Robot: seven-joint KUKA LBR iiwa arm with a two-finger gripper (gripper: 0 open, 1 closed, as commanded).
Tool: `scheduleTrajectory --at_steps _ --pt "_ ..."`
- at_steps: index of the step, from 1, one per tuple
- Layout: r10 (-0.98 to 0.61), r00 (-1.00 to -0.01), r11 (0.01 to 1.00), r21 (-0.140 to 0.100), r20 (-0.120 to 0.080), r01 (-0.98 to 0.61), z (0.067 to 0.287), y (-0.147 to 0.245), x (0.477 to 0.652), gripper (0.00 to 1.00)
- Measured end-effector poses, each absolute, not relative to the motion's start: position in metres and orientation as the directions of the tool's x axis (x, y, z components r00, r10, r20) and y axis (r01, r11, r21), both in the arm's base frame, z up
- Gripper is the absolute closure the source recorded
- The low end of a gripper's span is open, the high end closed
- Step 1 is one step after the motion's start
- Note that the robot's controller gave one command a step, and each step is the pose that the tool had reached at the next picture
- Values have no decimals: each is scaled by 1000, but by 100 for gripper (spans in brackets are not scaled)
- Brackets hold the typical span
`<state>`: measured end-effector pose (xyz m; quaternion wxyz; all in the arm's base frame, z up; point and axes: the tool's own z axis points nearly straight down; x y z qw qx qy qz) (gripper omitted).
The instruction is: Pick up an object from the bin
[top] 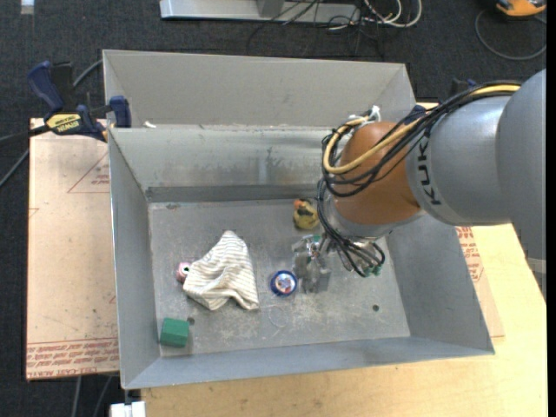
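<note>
Pincer [313,268]: low over the bin [261,159] floor, right of centre; open or closed, I cannot tell.
Nearest thing: small blue disc [283,283], just beside me, lying on the floor.
Progress: nothing lifted yet; grasp and lift remain, I judge.

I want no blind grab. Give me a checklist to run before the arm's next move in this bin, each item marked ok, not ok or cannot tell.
1. Gripper down inside the bin, close to the floor: ok.
2. Nearest thing known: a small blue round thing, just beside the gripper towards the view's left: ok.
3. Gripper centred over that blue thing: not ok, it sits off to one side.
4. Blue thing lies apart from the striped cloth: ok.
5. Gripper already holding something: cannot tell.
6. Small yellow thing by the back wall clear of the wrist: cannot tell.
</note>
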<state>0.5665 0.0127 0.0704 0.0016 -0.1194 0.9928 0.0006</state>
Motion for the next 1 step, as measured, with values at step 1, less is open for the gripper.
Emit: scheduleTrajectory --at_steps 1 --pt "-237 -971 971 1 -3 -237 70 13 566 0"
